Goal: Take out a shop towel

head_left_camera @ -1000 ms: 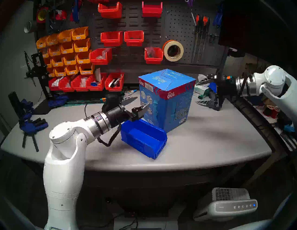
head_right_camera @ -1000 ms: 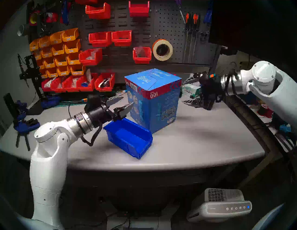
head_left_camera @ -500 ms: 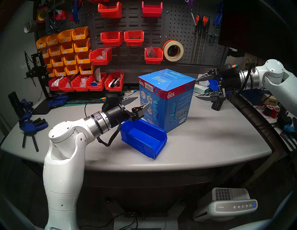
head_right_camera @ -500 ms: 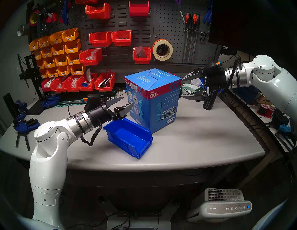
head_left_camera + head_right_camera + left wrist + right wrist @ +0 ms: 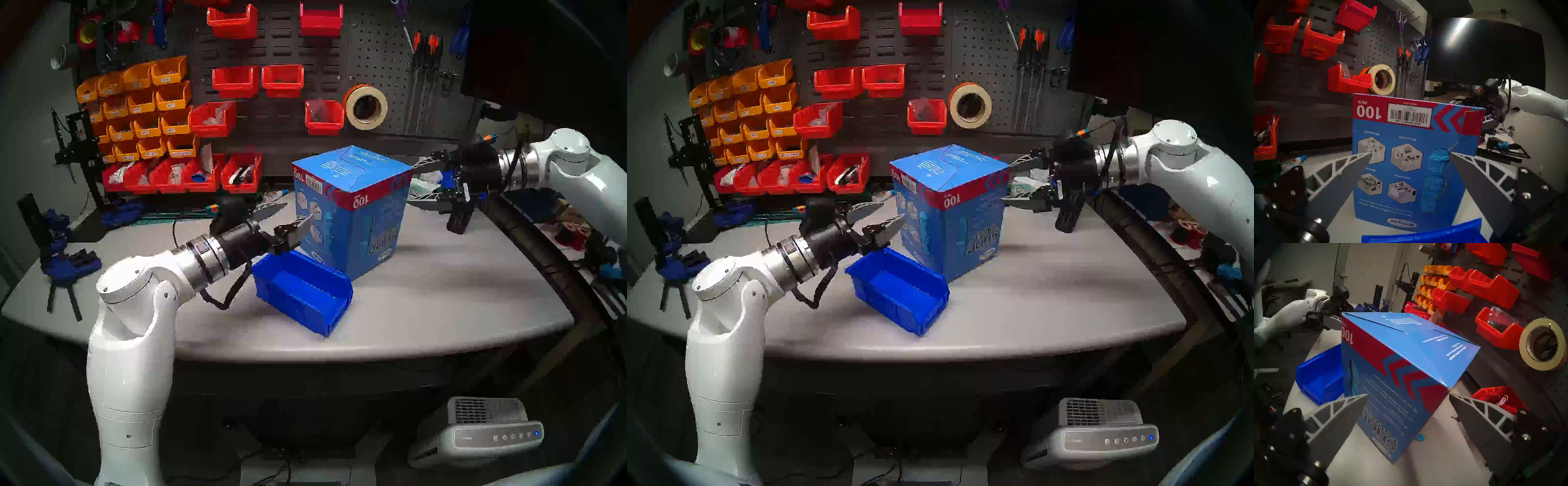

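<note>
Centrally, a blue shop-towel carton (image 5: 353, 210) is shown standing upside down on the grey bench (image 5: 458, 305), its printing inverted and its flat, closed end facing up. The shop towel (image 5: 1435, 179) is seen as light-blue cloth inside the carton, exposed through a vertical slot at the carton's corner; none of it is drawn outside the carton. An empty blue parts bin (image 5: 303, 292) is placed just in front of the carton, on the robot's left side. The left gripper (image 5: 298, 215) is held level above the rear of the bin, just beside the carton's left face; its fingers are spread wide apart and nothing is held between them. In the left wrist view, one fingertip lies close to the towel slot, though contact cannot be confirmed. The right gripper (image 5: 415, 183) is positioned on the carton's right, near its upper corner, likewise spread wide and empty. A small green-and-white tissue box (image 5: 422, 188) is partly hidden behind the right gripper. A roll of masking tape (image 5: 366, 108) hangs on the pegboard behind.
</note>
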`<state>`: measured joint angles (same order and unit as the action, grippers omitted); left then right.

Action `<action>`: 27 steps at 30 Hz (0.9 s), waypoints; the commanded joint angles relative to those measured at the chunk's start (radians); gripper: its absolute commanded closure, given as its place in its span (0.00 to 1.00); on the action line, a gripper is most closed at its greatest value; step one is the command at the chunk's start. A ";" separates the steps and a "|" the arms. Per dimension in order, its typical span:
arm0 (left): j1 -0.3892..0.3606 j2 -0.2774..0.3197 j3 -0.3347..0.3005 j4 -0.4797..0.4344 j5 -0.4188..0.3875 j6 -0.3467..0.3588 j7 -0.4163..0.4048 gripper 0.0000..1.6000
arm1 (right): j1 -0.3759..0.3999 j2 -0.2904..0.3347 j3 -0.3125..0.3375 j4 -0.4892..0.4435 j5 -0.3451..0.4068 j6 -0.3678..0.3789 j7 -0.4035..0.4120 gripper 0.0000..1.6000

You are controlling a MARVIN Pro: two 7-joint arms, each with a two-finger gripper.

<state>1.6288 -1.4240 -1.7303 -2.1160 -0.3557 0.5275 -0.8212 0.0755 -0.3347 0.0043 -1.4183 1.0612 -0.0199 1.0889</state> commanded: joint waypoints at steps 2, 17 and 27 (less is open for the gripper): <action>-0.005 0.015 -0.006 -0.046 0.002 0.012 -0.008 0.00 | 0.004 -0.026 0.016 0.032 0.025 -0.027 -0.021 0.00; -0.052 0.084 0.030 -0.015 0.037 0.009 -0.053 0.00 | -0.010 -0.045 0.007 0.078 0.049 -0.067 -0.012 0.00; -0.143 0.080 0.092 0.066 0.098 -0.011 -0.025 0.00 | -0.004 -0.034 0.006 0.079 0.054 -0.070 0.002 0.00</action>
<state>1.5783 -1.3403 -1.6658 -2.0676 -0.2830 0.5451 -0.8666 0.0435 -0.3813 -0.0161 -1.3316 1.0992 -0.0846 1.0809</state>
